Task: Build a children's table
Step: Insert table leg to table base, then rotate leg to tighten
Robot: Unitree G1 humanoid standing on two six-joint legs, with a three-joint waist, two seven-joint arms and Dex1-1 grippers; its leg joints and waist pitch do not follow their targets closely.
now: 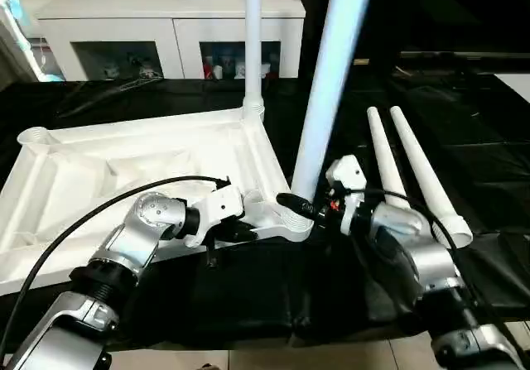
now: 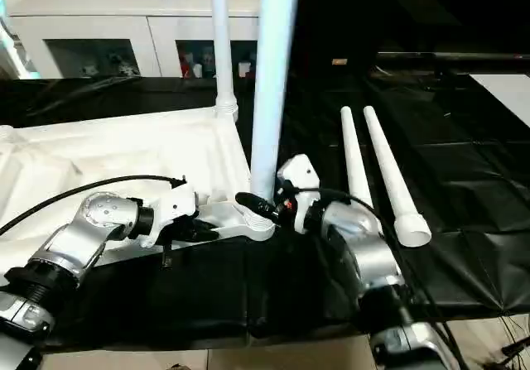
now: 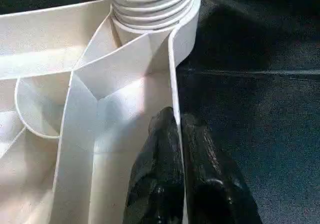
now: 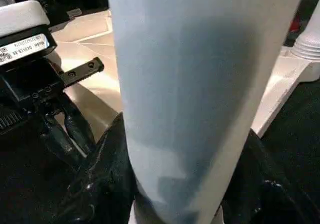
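The white table top (image 1: 124, 171) lies underside up on the black-draped work table. One leg (image 1: 252, 39) stands upright in the far right corner socket. A second leg (image 1: 331, 80) stands in the near right corner socket (image 1: 290, 221), leaning slightly right. My right gripper (image 1: 298, 206) is shut on this leg's base; its fingers (image 4: 107, 174) show either side of the tube. My left gripper (image 3: 175, 116) is shut on the table top's thin rim (image 3: 172, 58), just left of that socket. Two loose legs (image 1: 385, 159) (image 1: 426, 175) lie side by side to the right.
A white cabinet (image 1: 166, 22) with glass doors stands behind the work table. The black cloth (image 1: 480, 138) spreads to the right of the loose legs. The work table's front edge and the floor (image 1: 331, 357) run just below my forearms.
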